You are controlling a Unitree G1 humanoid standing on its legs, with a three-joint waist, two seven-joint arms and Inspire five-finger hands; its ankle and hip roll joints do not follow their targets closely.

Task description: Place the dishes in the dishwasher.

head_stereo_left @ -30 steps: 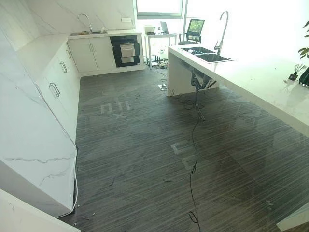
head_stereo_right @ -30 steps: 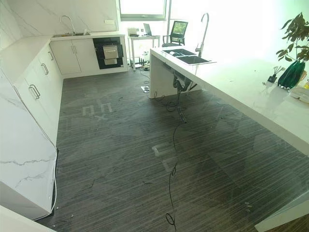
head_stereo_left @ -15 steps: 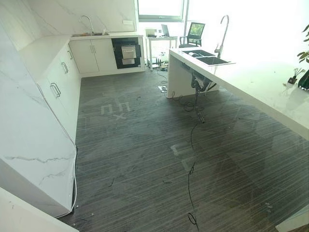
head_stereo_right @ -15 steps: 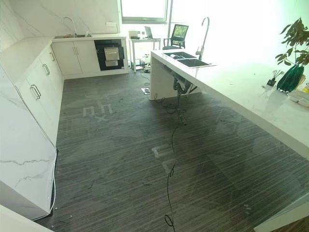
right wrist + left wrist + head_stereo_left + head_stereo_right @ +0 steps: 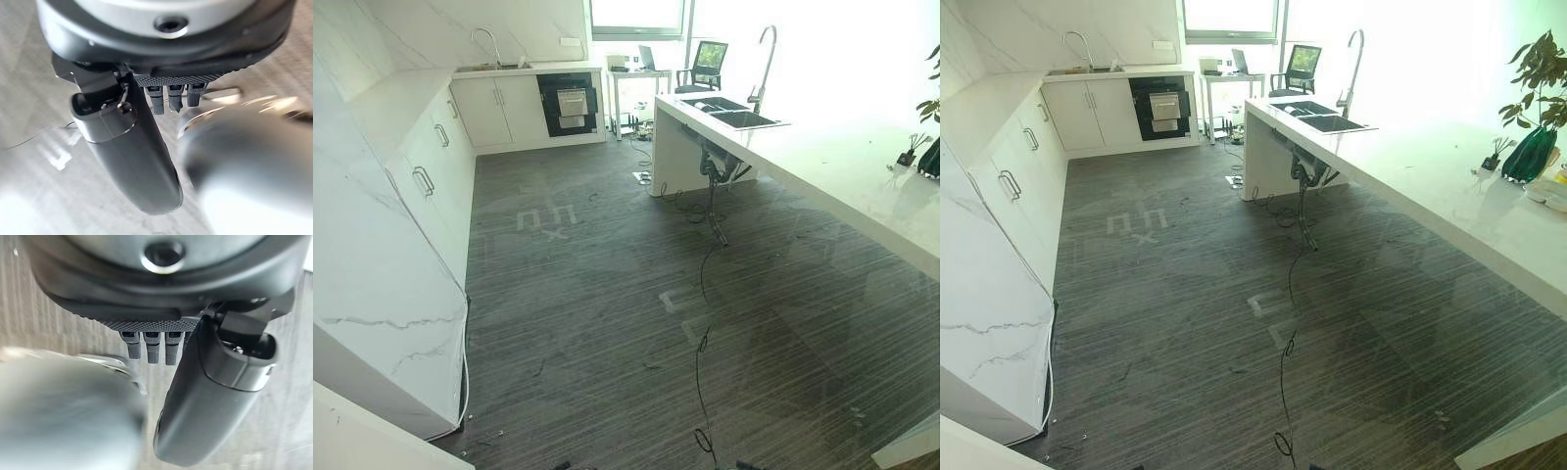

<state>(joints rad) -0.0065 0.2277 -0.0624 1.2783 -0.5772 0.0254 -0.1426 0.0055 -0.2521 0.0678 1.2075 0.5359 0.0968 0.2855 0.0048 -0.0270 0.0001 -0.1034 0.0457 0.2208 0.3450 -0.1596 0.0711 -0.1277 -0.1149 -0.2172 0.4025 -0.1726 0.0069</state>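
Far ahead of both hands, across dark floor (image 5: 607,323): dishwasher (image 5: 570,103), dark-fronted, set in far cabinet run (image 5: 499,108) beside left counter (image 5: 401,98). Island counter (image 5: 1430,166) with sink (image 5: 1317,116) runs off to right; pale dishes (image 5: 1549,191) seem to lie at its near right edge, beside green vase (image 5: 1528,152). Left hand (image 5: 205,396) hangs at side, fingers straight, loose, holding nothing. Right hand (image 5: 129,152) likewise, relaxed, empty. Step, by my judgement: approach, nothing picked up yet. Next likely: raise both hands in front, walk up, reach for dishes.
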